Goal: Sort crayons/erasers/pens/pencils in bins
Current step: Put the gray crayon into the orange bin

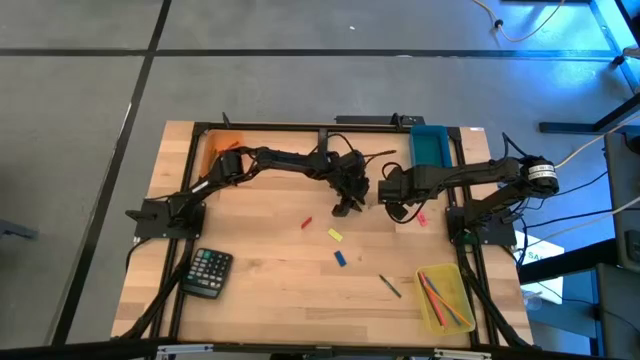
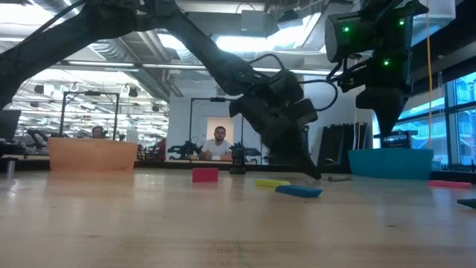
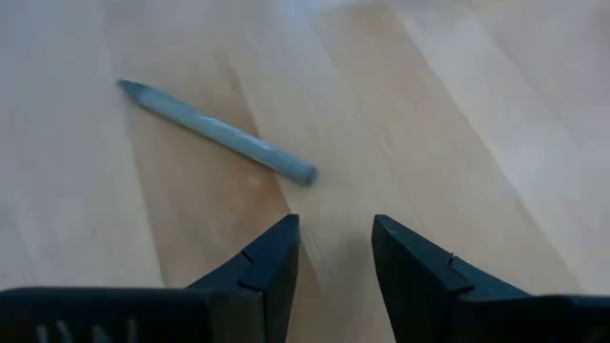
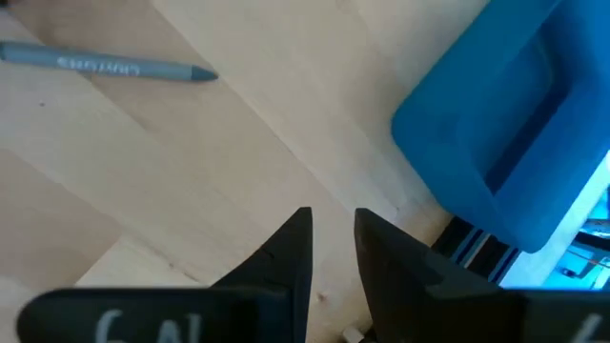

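Note:
A short grey stick with a pointed tip (image 3: 217,131) lies flat on the wooden table just ahead of my left gripper (image 3: 334,229), which is open and tipped down near the table's middle (image 1: 347,207), touching nothing. The same stick (image 4: 110,65) shows in the right wrist view. My right gripper (image 4: 332,219) hangs above the table (image 1: 386,190) near the teal bin (image 1: 430,145), its fingers a little apart and empty. A red eraser (image 1: 307,223), a yellow eraser (image 1: 335,235), a blue eraser (image 1: 341,258) and a pink eraser (image 1: 421,218) lie loose on the table.
The orange bin (image 1: 220,150) stands at the far left. The yellow bin (image 1: 445,298), at the near right, holds several long sticks. A thin pencil (image 1: 390,286) lies left of it. A black calculator (image 1: 207,272) sits at the near left. A person shows beyond the table in the low view.

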